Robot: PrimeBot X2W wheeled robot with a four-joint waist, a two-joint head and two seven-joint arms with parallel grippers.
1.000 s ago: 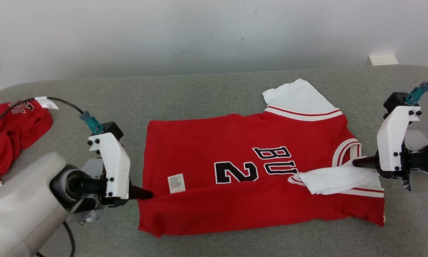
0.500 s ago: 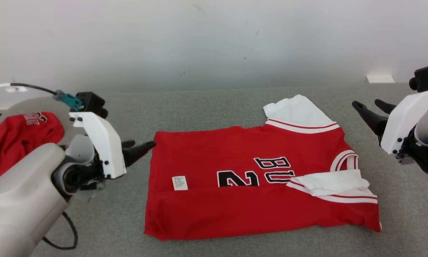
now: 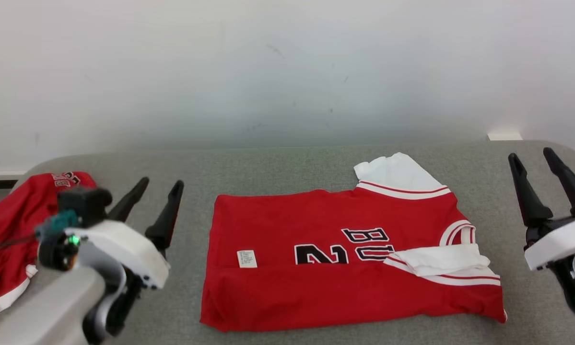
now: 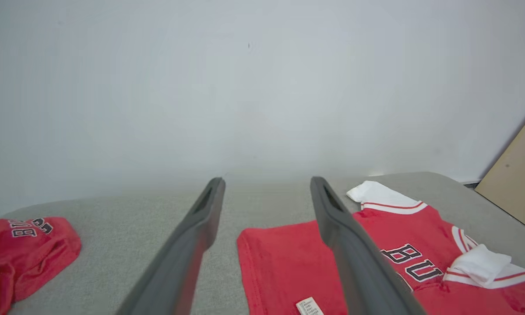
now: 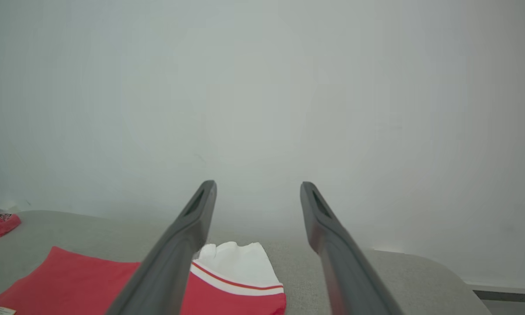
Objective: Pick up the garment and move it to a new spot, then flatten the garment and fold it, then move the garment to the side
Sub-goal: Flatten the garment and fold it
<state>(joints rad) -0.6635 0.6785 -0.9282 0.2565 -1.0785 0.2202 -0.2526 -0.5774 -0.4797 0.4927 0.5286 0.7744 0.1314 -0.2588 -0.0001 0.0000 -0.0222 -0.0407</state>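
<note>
You're in what looks like a lab or test room: a blank white wall (image 3: 287,72), a grey fabric-covered table (image 3: 277,172) with rounded corners, a folded red jersey (image 3: 316,292) and a crumpled red jersey (image 3: 9,225) on it (matching prints), a tan board (image 4: 518,183) at the side.

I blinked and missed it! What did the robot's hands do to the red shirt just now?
Both let go. The left gripper released the left edge of the shirt, the right gripper its white sleeve; both drew back, open, fingers up. The folded shirt and the other red shirt stayed put.
</note>
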